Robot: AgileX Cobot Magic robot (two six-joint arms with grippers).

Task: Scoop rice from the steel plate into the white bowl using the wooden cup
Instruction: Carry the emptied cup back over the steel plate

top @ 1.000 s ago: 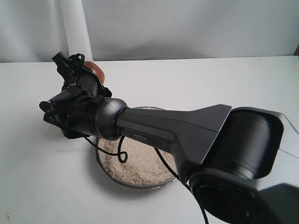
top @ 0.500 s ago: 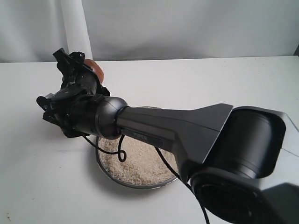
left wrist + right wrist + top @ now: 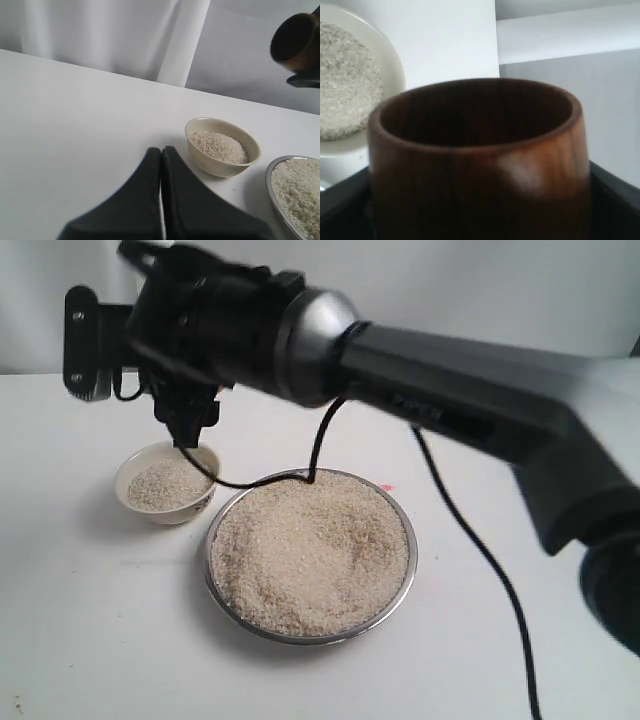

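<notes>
White surface [image 3: 80,640] under pale drapes carries everything. Nearest the right hand [image 3: 480,210] is what it carries: its jaws are clamped around the wooden cup [image 3: 480,165], which looks dark and empty inside and sits tipped on its side high in the air. Directly below that hand stands the white bowl [image 3: 175,515], already holding a shallow mound of grains. Further out from the hand, just beside the bowl, sits the steel plate [image 3: 411,552], with the rice [image 3: 310,550] heaped almost to its rim. Well apart from all this, the left hand [image 3: 161,152] hovers high over bare surface with its fingers pressed together, gripping nothing.

By my reading, a pour into the bowl has just finished. The next move calls for swinging the cup across to the plate, lowering it mouth-first into the grains and levelling it before lifting.

A second ago the right arm lay low across the plate, hiding the bowl; now it is raised well clear, and both dishes show fully.
</notes>
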